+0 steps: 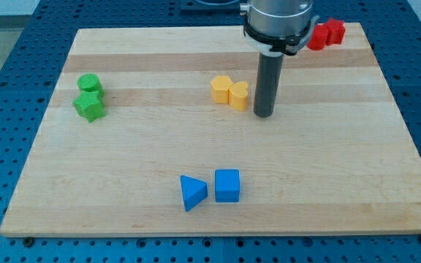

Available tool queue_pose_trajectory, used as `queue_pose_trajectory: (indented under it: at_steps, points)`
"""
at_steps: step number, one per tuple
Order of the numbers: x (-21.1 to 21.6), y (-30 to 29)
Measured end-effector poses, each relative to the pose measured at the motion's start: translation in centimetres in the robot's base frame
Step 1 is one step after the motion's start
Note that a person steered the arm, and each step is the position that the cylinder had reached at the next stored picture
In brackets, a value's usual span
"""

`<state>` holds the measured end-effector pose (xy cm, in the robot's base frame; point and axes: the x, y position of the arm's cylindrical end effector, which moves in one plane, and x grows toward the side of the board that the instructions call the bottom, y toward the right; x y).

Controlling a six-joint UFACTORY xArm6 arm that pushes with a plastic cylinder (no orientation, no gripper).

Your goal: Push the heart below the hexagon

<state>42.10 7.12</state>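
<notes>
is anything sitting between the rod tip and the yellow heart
Nothing visible. My tip stands just to the view's right of the yellow heart block, with only bare wooden board between them. The yellow hexagon block touches the heart's far side.

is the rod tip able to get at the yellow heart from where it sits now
Probably yes. My tip sits just to the view's right of the yellow heart, with only bare board between them. The yellow hexagon touches the heart's far, left side, so it does not block the approach.
</notes>
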Motion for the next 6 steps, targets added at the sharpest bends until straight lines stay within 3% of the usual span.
queue_pose_trajectory:
  at_steps: [2, 6]
  points:
    - [-3.0, -0.5]
    - [0.5, -7.7]
